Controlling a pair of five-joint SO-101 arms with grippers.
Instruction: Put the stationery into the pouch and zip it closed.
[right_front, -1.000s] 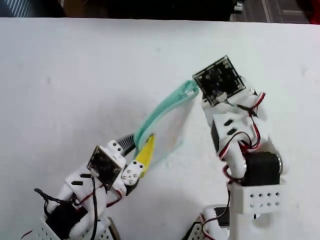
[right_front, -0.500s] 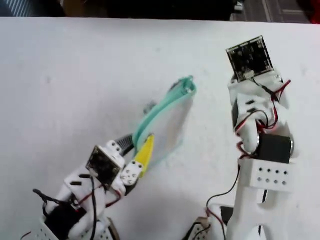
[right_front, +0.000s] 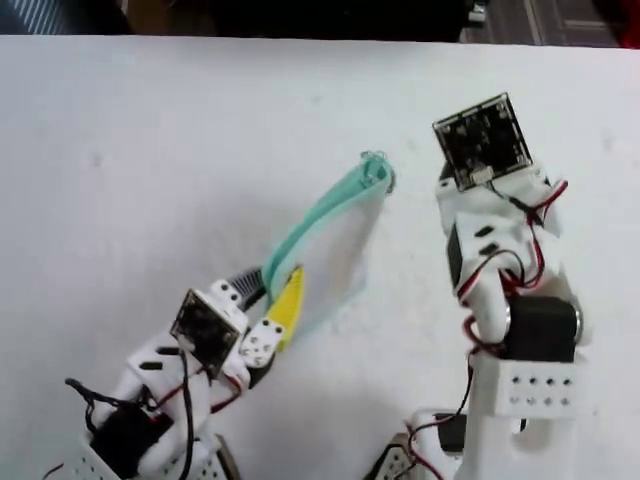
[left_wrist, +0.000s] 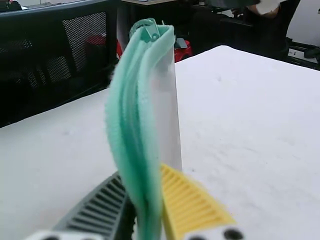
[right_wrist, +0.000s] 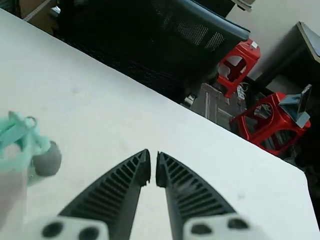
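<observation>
1. The pouch stands on edge on the table, its near end inside the left gripper.
2. It stretches straight ahead of that gripper.
3. Its far end lies near the right gripper, off to one side, apart.

The right hand pulled away from the mint-green zipper end of the translucent plastic pouch. It swung out toward 2 o'clock, then came partway back toward 7 o'clock and stopped near that end, apart from it. The zipper end shifted slightly toward 10 o'clock, and its green band looked narrower.
</observation>
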